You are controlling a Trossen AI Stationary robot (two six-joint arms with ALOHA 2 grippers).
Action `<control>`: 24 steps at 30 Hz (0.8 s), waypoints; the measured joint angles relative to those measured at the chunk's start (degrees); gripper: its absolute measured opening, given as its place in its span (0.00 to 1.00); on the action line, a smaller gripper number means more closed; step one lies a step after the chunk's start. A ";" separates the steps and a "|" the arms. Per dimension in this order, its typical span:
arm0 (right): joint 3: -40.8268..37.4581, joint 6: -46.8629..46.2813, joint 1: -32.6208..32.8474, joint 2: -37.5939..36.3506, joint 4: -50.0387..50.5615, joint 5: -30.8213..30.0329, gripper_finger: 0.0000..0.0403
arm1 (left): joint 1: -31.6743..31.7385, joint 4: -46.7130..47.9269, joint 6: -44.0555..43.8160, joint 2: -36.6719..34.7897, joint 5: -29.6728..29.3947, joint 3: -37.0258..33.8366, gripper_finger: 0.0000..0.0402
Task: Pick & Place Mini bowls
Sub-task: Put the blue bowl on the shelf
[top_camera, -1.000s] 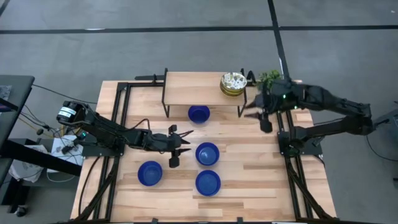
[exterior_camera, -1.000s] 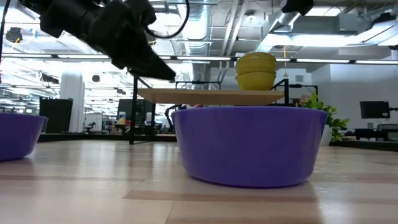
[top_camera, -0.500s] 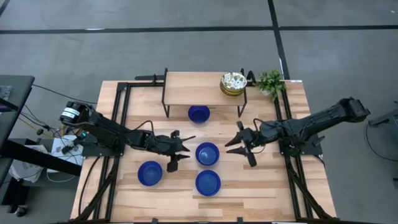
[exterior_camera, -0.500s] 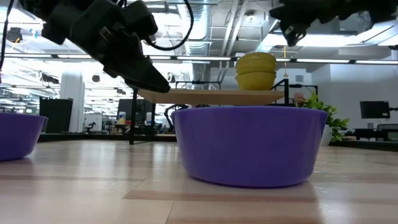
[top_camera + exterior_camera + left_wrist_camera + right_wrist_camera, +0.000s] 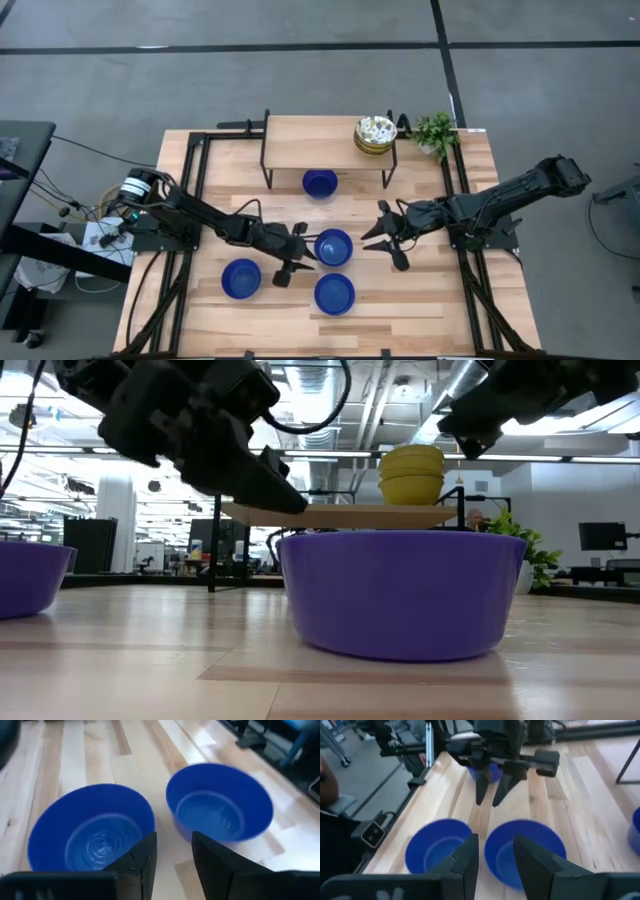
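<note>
Several glossy blue mini bowls stand upright on the wooden table: one in the middle (image 5: 333, 247), two nearer the near edge (image 5: 334, 293) (image 5: 241, 278), and one under the shelf (image 5: 320, 183). A stack of cream patterned bowls (image 5: 375, 134) sits on the shelf's right end. My left gripper (image 5: 294, 256) is open just left of the middle bowl (image 5: 92, 837), above table level. My right gripper (image 5: 386, 236) is open just right of that same bowl (image 5: 525, 847), facing the left gripper (image 5: 490, 790). Neither touches a bowl.
A low wooden shelf on black legs (image 5: 325, 142) stands at the far edge, with a small green plant (image 5: 435, 130) to its right. Black frame rails run along both table sides (image 5: 195, 200). A person shows beyond the table's near edge. In the low view a blue bowl (image 5: 400, 595) fills the foreground.
My right gripper has swung from beside the shelf's right leg toward the near edge and left, ending beside the middle bowl. My left gripper has moved right and slightly toward the near edge, closing in on the same bowl. The bowls have stayed put.
</note>
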State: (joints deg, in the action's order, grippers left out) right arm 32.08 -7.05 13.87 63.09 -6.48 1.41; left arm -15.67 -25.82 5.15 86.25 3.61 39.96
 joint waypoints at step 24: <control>0.00 -0.01 0.00 0.28 0.74 0.09 0.28 | 0.44 -7.58 25.05 8.09 -6.62 0.59 0.30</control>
State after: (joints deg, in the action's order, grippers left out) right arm 32.08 -7.06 13.87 63.37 -5.74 1.50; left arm -15.23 -33.41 30.20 94.34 -3.01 40.56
